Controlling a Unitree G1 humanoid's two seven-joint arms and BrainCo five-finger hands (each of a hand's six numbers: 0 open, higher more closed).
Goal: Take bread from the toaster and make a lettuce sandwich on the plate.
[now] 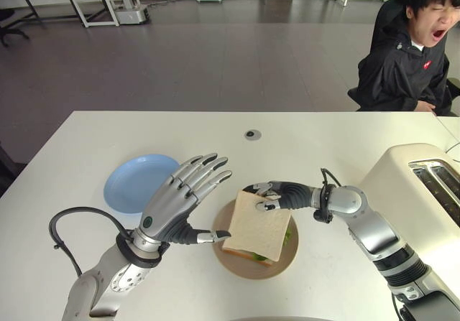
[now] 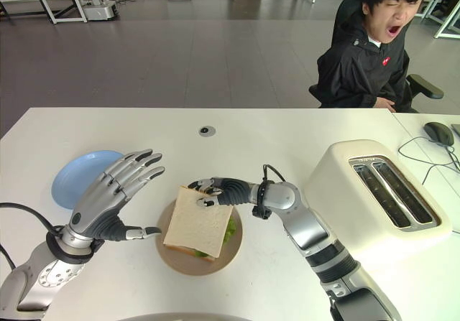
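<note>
A brown plate (image 1: 237,262) sits near the table's front, between my two hands. On it lies a slice of white bread (image 1: 256,225) over green lettuce (image 1: 288,236), with another slice under that. My right hand (image 1: 277,194) rests at the top slice's far edge, its thumb on top and its fingers under that edge, holding it. My left hand (image 1: 185,195) stands just left of the plate with its fingers spread and nothing in it; its thumb points toward the plate's rim. The cream toaster (image 2: 374,192) stands at the right, and its slots look empty.
A light blue plate (image 1: 136,181) lies on the white table (image 1: 323,138) behind my left hand. A small round grommet (image 1: 252,134) sits mid-table. A black cable (image 1: 68,224) loops off my left forearm. A computer mouse (image 2: 435,132) and cords lie at the far right.
</note>
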